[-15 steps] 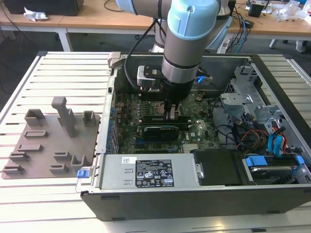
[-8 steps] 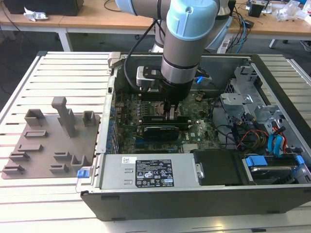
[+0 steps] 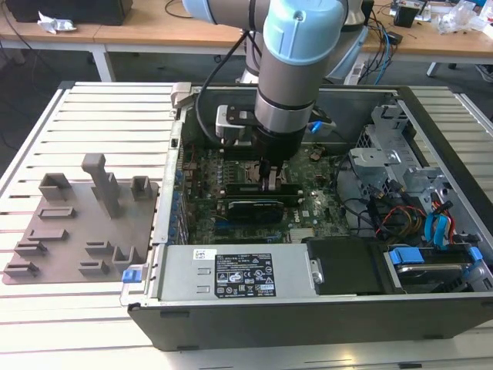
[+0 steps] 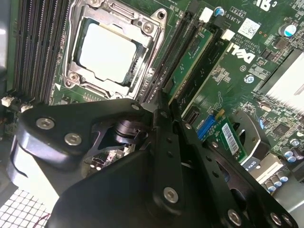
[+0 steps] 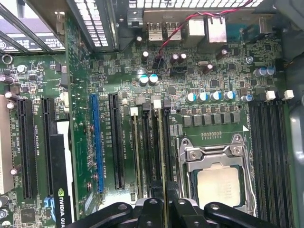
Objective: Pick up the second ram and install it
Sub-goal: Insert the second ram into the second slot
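Note:
My gripper (image 3: 271, 183) reaches down into the open computer case onto the motherboard's memory slots, beside the processor socket (image 5: 218, 183). In both wrist views its black fingers (image 5: 151, 206) stand close together. They are shut on the second ram (image 5: 165, 156), which shows edge-on as a thin line standing upright in the second slot from the socket. In the second wrist view the gripper (image 4: 166, 100) sits just in front of that slot. Another green memory stick (image 4: 190, 61) sits seated in a neighbouring slot, apart from the fingers.
A wide black expansion card (image 3: 254, 206) lies close in front of the gripper. The grey power supply (image 3: 231, 270) and drive bays (image 3: 416, 200) crowd the case. A grey plate with upright blocks (image 3: 77, 231) rests on the slatted table at the exterior view's left.

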Robot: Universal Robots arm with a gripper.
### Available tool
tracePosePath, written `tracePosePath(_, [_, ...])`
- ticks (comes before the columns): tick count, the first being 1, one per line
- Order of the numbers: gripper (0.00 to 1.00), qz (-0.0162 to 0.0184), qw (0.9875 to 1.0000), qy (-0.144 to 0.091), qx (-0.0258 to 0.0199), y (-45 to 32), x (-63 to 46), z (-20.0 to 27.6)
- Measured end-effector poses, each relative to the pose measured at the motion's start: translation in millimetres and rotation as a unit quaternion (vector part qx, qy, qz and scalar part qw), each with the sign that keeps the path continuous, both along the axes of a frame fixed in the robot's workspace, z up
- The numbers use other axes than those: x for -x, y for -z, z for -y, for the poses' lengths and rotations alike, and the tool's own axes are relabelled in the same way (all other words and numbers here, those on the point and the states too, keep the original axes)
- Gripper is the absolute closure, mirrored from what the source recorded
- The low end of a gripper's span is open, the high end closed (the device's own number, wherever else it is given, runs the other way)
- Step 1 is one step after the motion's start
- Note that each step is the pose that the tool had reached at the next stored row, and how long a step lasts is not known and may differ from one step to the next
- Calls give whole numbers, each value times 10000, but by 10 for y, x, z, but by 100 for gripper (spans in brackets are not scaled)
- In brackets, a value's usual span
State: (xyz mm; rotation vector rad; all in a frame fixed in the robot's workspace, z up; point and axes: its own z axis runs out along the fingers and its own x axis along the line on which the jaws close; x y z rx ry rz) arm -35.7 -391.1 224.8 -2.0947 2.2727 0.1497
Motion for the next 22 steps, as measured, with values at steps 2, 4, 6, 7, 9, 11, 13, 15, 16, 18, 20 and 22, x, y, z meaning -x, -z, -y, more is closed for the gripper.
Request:
tracePosePath(2, [86, 0, 10000, 0, 2, -2, 0, 1])
tracePosePath(4, [86, 0, 10000, 0, -2, -2, 1, 1])
tracePosePath(6, [86, -1, 10000, 1, -5, -2, -1, 0])
tracePosePath(7, [86, -1, 10000, 0, -5, -2, -2, 1])
tracePosePath(9, [86, 0, 10000, 0, -5, -2, -3, 1])
tracePosePath(11, [86, -1, 10000, 0, -5, -24, -3, 0])
tracePosePath(13, [86, 0, 10000, -27, -5, -25, -3, 0])
tracePosePath(15, [86, -4, 10000, -38, -5, -22, -9, 0])
tracePosePath(16, [86, -5, 10000, -38, -5, -21, -12, 0])
tracePosePath(18, [86, -6, 10000, -40, -5, -20, -15, -1])
tracePosePath(20, [86, -6, 10000, -44, -6, -16, -18, -1])
tracePosePath(22, [86, -6, 10000, -44, -5, -4, -18, -1])
